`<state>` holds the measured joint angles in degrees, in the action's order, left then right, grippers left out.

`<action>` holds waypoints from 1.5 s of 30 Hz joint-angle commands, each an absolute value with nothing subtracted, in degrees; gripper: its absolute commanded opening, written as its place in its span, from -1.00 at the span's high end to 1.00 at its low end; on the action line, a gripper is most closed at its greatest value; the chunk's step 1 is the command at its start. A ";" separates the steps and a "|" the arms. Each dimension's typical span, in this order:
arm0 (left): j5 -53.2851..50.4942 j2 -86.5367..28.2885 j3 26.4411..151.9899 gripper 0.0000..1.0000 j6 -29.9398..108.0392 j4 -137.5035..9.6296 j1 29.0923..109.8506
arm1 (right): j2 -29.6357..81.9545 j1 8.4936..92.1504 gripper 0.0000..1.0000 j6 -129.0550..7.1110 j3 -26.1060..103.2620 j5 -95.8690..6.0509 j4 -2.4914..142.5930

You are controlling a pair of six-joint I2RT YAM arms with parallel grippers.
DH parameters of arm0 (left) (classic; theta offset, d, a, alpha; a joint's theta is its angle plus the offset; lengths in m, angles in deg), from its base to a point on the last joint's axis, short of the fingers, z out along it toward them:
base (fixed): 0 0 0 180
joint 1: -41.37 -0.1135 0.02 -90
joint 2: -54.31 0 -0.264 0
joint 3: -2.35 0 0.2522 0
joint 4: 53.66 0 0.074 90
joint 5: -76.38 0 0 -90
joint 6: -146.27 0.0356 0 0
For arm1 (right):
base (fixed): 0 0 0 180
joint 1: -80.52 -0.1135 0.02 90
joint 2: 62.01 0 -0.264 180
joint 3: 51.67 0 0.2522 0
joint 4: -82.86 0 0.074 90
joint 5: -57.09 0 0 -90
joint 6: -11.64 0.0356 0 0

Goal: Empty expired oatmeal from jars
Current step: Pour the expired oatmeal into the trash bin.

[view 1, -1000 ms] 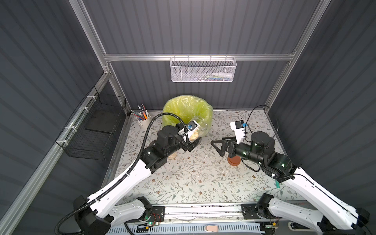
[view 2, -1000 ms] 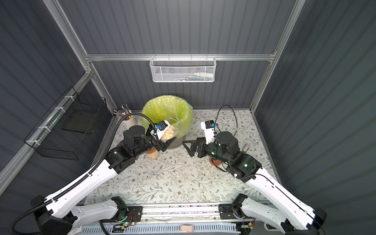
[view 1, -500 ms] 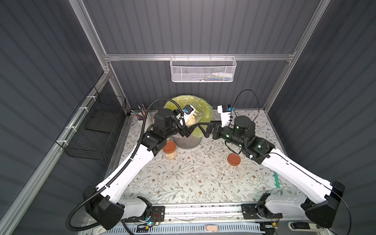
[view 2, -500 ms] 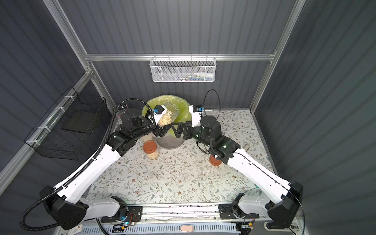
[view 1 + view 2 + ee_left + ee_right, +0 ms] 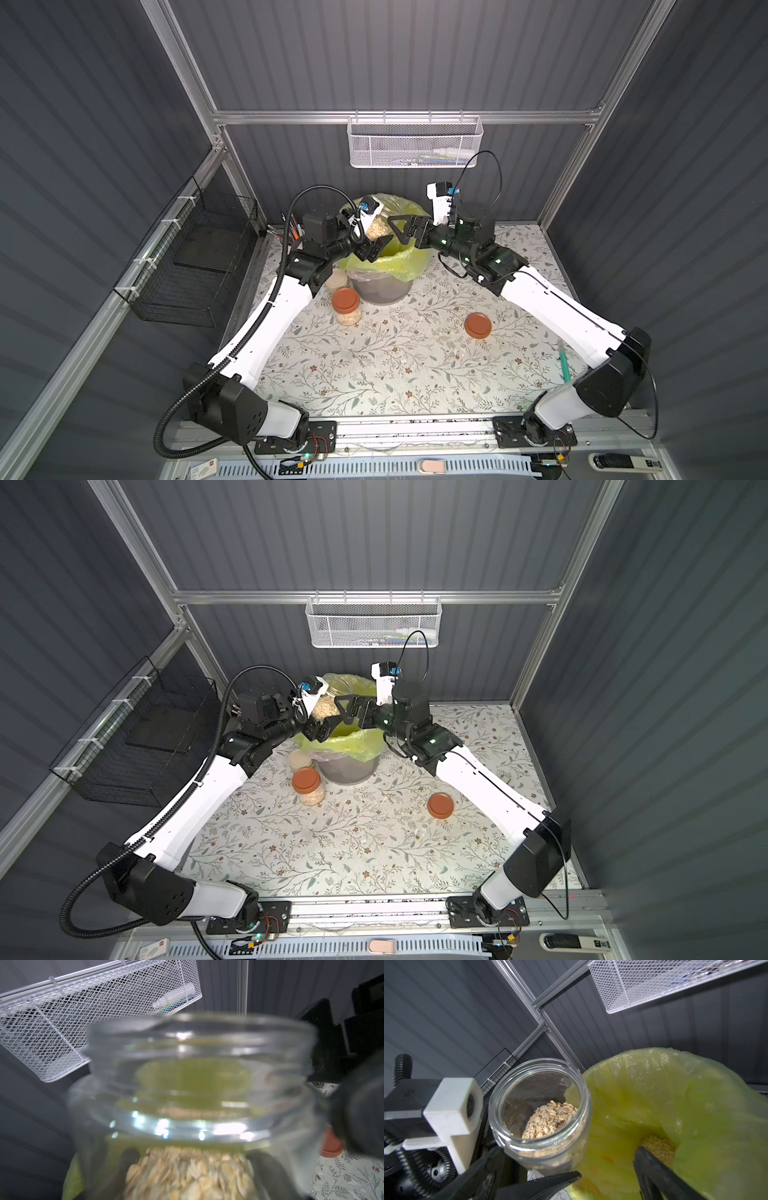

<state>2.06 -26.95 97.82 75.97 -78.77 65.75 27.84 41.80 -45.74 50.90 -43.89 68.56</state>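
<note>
Saw dark grey walls with long ridges all round, and silver metal bars in the corners. Found a white wire basket [image 5: 415, 143] hung high on the back wall and a black wire basket [image 5: 195, 266] on the side wall. Looked down on a table cloth [image 5: 374, 374] with little leaves and flowers, and some crumbs on it. Spotted a grey bin [image 5: 382, 289] at the back of the cloth, with a yellow-green bag [image 5: 405, 262] folded over its rim.

Saw the left gripper [image 5: 376, 232] squeezed tight round an open jar [image 5: 539, 1109], held tipped above the bin's edge. Noticed oatmeal [image 5: 550, 1122] inside that jar, and more down in the bag. Saw the right gripper [image 5: 609, 1161] over the bag, jaws spread wide with nothing in them.

Found two closed jars standing on the cloth beside the bin: a brown-lid jar [image 5: 345, 305] and, behind it, a cream-lid jar [image 5: 336, 279]. Saw a loose brown lid [image 5: 478, 325] lying alone on the cloth, well apart from the jars. Spotted a thin green stick [image 5: 564, 365] near the right arm's base.
</note>
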 commanded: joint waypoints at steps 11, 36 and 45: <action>7.71 -28.65 101.81 0.63 74.38 -72.60 64.40 | 36.72 42.71 -0.96 -43.46 58.95 -47.96 70.13; 12.69 -31.46 101.50 0.60 74.59 -70.93 61.24 | 47.35 44.29 -0.96 -39.16 66.22 -51.63 73.36; 13.64 -32.80 102.53 0.59 74.67 -72.15 60.71 | 49.31 44.53 -0.93 -37.41 66.64 -54.15 76.31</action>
